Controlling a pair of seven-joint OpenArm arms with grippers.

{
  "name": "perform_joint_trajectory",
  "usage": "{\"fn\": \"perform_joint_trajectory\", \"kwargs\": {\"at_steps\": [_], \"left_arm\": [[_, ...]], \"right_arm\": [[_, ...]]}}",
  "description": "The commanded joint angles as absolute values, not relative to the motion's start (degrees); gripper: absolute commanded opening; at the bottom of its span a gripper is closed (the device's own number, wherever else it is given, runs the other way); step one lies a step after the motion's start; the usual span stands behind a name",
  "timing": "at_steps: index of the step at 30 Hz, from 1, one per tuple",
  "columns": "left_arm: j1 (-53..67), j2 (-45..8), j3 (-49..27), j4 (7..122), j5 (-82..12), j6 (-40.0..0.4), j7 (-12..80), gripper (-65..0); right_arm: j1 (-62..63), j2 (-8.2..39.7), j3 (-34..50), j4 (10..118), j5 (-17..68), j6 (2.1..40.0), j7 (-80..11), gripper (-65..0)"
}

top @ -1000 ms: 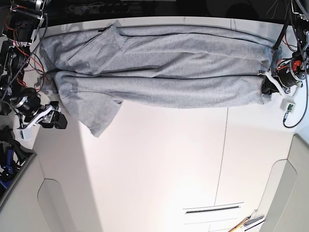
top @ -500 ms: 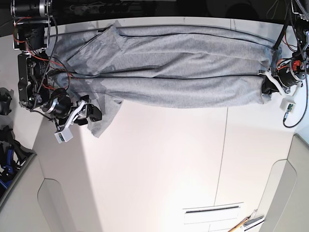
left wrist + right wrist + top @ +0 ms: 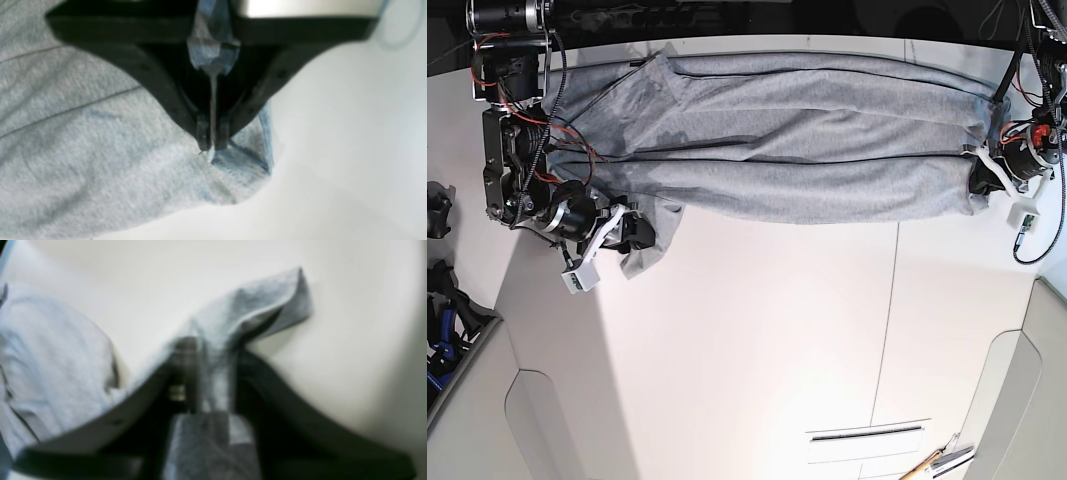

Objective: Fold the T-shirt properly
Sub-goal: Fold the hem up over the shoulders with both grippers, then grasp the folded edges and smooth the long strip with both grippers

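Observation:
The heather-grey T-shirt (image 3: 807,150) lies stretched in long folds across the far part of the white table (image 3: 757,330), plain side up. My left gripper (image 3: 977,180) is shut on the shirt's hem corner at the right end. In the left wrist view its tips (image 3: 212,143) pinch a thin fold of the shirt (image 3: 83,150). My right gripper (image 3: 639,235) is at the short sleeve at the left end. In the blurred right wrist view the gripper (image 3: 210,350) has the sleeve (image 3: 260,300) bunched between its jaws.
Red and black cables (image 3: 537,150) of the right arm hang over the shirt's left end. A dark object (image 3: 437,210) sits at the left edge. A slot (image 3: 867,432) and a wooden-handled tool (image 3: 937,462) lie near the front right.
My right arm has swung in from the left table edge towards the shirt and its gripper now sits on the sleeve. My left gripper has held still on the hem corner.

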State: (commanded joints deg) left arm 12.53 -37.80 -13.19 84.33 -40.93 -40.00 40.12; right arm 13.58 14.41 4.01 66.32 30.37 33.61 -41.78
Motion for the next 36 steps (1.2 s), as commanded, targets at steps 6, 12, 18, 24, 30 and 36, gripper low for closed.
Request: {"fn": "perform_joint_trajectory", "kwargs": {"at_steps": [6,12,18,24,30,36], "left_arm": [[12.40,-38.39,-13.21,86.52,-42.02,-40.00,40.47,-65.0],[13.13,-38.44,-19.03,96.14,-45.69,-39.90,52.01,-65.0],[15.94,-38.39,-24.03,96.90,-49.15,-40.00,57.12,-65.0],[20.49,-38.41,-24.08,96.90,-49.04,-39.51,57.28,-65.0],[24.64,-38.37,-24.08,96.90,-48.60,-39.03,57.28,-49.6],[25.41,-37.95,-24.08,96.90,-48.60,-37.52,56.97,-37.8]], "right_arm": [[14.22,14.44,4.99,70.02,31.81,33.63,-43.86,-65.0],[8.25,14.46,11.11,86.87,36.99,33.69,-50.89,-65.0],[-1.96,14.46,16.56,101.38,42.48,33.89,-53.17,-65.0],[-9.89,14.46,21.91,106.24,47.48,34.33,-54.94,-65.0],[-17.15,14.41,22.50,106.24,48.86,34.33,-55.94,-65.0],[-22.83,14.39,22.48,106.06,44.84,34.28,-55.07,-60.4]]}}
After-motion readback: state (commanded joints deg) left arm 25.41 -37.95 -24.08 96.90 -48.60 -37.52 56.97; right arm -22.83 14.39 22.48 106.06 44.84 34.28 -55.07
